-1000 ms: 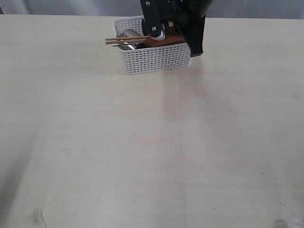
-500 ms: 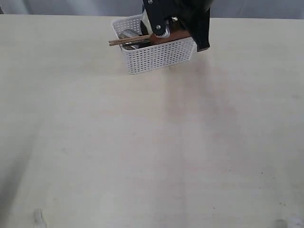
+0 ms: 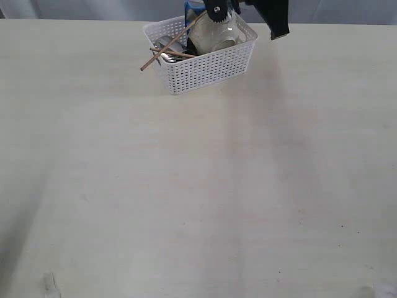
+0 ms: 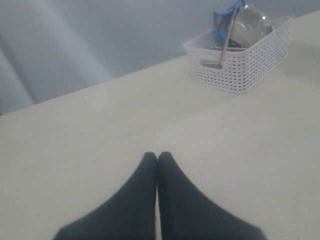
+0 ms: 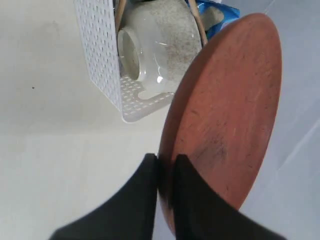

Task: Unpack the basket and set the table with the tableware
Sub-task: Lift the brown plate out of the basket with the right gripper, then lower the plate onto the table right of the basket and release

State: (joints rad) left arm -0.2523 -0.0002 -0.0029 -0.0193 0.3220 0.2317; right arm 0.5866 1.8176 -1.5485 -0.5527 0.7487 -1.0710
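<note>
Here, a pale table (image 3: 186, 198) fills the exterior view, bare across its near part. The left claw (image 4: 157, 156) is over open tabletop, its two dark fingers pressed together with nothing between them. Well ahead of that claw, near the table's far edge, sits the white lattice basket (image 3: 205, 68). Two chopsticks (image 3: 162, 54) cross each other and poke out over the basket's left rim. Inside, an off-white bowl (image 3: 218, 37) lies tipped on its side, with a blue bag (image 3: 191, 9) at the basket's far side.

Further right, the right claw (image 5: 165, 161) is closed on the rim of a reddish-brown plate (image 5: 225, 110). The plate stands on edge between the fingers, its broad face stretching away from the fingertips. Just beyond this claw's tips lies the basket's corner, and the bowl's foot is turned toward the claw. The bag shows past the plate's far edge.
</note>
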